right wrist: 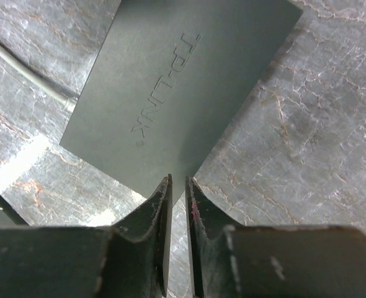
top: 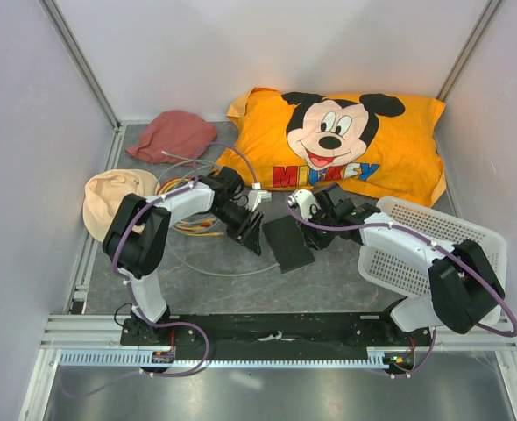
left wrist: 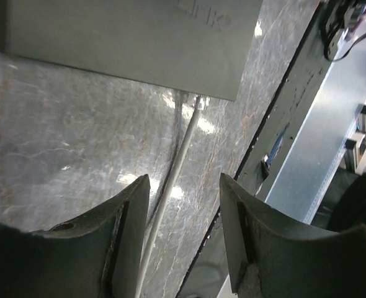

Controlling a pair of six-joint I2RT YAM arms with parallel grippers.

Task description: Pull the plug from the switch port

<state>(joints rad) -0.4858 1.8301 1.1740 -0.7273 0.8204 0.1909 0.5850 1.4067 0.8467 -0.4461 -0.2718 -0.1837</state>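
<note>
The switch (right wrist: 177, 81), a flat black box lettered TP-LINK, lies on the marbled tabletop (right wrist: 307, 124) at the centre of the top view, below the orange pillow (top: 346, 149) and left of the white mesh basket (top: 434, 237). A pale cable (left wrist: 186, 139) runs up the middle of the left wrist view and meets the switch's edge at the plug (left wrist: 198, 102), which shows only small.

The left end effector (left wrist: 184, 180) is about half open, its fingers above the cable low in that frame, apart from the plug. The right end effector (right wrist: 177, 183) is narrow, almost closed with nothing visible in the slit, and sits over the switch's lower corner. I cannot tell whether it presses on the box.

The risks follow from this layout. If the left fingers close where they are, they would catch the cable and not the plug, so a pull could strain the cord or slip along it. A latch, if there is one, would stay engaged. With the switch steadied only at one corner, if at all, the light box could pivot or slide once the plug is pulled.
</note>
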